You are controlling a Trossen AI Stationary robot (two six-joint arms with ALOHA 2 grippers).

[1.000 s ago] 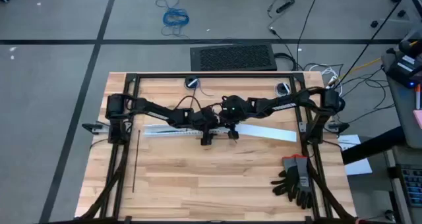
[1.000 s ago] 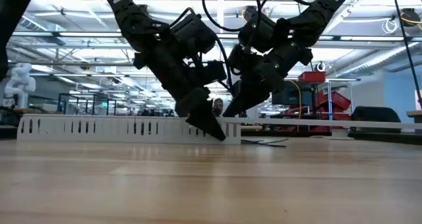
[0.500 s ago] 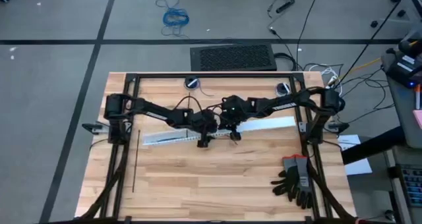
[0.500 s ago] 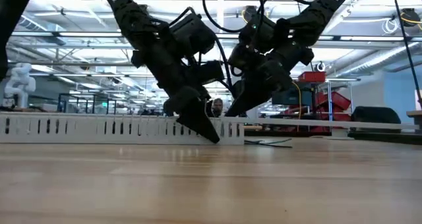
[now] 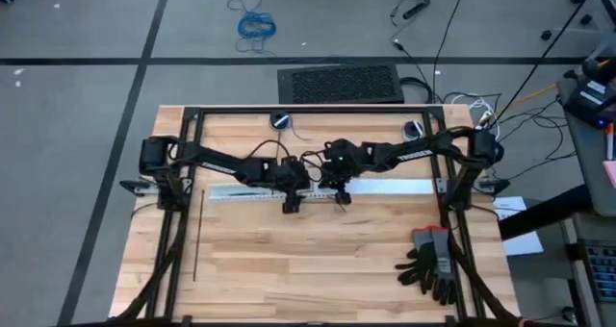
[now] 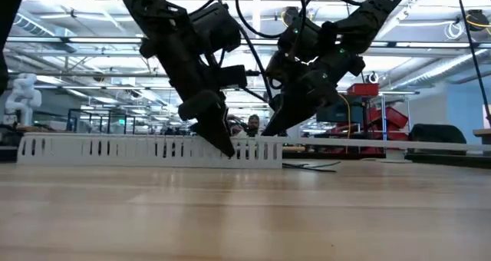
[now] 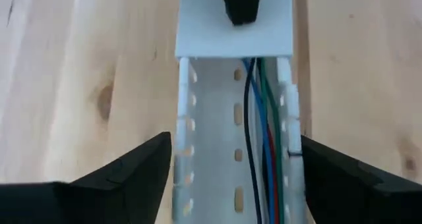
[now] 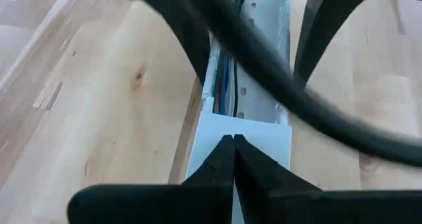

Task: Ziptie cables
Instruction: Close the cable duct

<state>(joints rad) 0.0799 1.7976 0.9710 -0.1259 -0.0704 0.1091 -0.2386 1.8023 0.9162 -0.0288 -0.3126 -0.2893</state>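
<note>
Cables [image 7: 260, 138]: lying inside white slotted duct [image 5: 245, 193], mid-table [image 5: 318, 260]. Left gripper [image 7: 231, 178]: wide open, straddling duct. Right gripper [image 8: 233, 159]: closed, empty, tips over duct cover [image 8: 254, 135].

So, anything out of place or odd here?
The cables lie inside a white slotted duct, partly under its lid, while a ziptie lies untouched near the table's left edge. Black gloves sit at its right corner.

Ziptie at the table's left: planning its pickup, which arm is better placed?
Probably left: the left gripper, open astride the duct, is nearer the ziptie; the right gripper is shut, tips on the cover.
</note>
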